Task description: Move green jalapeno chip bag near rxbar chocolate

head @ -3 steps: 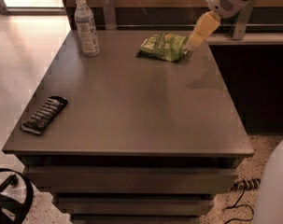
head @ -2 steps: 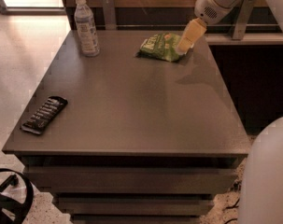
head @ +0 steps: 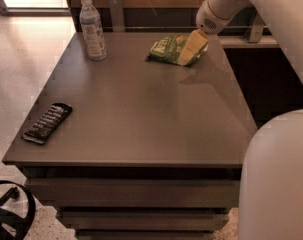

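Note:
The green jalapeno chip bag point(head: 167, 49) lies flat near the far edge of the dark table, right of centre. My gripper point(head: 192, 49) comes down from the upper right, and its pale fingers overlap the bag's right end. The rxbar chocolate point(head: 47, 122), a flat black wrapper with white lettering, lies near the table's front left corner, far from the bag.
A clear water bottle point(head: 92, 29) stands upright at the table's point(head: 141, 114) far left. My arm's white body point(head: 276, 179) fills the lower right corner. A dark counter runs behind the table at the right. A black object sits on the floor at lower left.
My gripper has moved left and down from beside the bag's right end until it overlaps the bag. The bag, bar and bottle have not moved.

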`<state>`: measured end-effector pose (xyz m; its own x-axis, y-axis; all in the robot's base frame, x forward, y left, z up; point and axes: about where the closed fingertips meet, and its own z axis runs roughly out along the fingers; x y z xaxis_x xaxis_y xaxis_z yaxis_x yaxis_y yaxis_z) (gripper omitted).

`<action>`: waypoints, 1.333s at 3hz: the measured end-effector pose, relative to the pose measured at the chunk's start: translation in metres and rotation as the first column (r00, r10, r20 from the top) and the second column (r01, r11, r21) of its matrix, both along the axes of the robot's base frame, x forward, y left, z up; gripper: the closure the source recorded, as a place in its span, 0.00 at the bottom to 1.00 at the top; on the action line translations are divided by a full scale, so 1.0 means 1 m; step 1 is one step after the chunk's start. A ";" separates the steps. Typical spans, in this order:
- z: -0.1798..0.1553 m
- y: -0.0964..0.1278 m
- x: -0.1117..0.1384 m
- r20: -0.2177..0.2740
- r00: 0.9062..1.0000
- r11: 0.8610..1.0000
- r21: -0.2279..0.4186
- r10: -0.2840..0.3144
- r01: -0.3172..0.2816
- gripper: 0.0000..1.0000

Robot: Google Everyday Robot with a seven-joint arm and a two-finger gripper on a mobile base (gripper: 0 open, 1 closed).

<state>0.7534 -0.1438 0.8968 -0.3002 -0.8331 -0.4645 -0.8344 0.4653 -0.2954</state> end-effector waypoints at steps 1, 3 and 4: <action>-0.011 0.002 0.017 0.001 1.000 0.999 -0.030 -0.013 0.013 0.00; -0.028 0.007 0.049 0.000 1.000 0.996 -0.089 -0.020 0.020 0.00; -0.045 0.006 0.057 -0.019 0.999 0.993 -0.109 -0.036 0.034 0.00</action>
<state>0.8107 -0.1380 0.8518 -0.3387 -0.8672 -0.3650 -0.8248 0.4603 -0.3283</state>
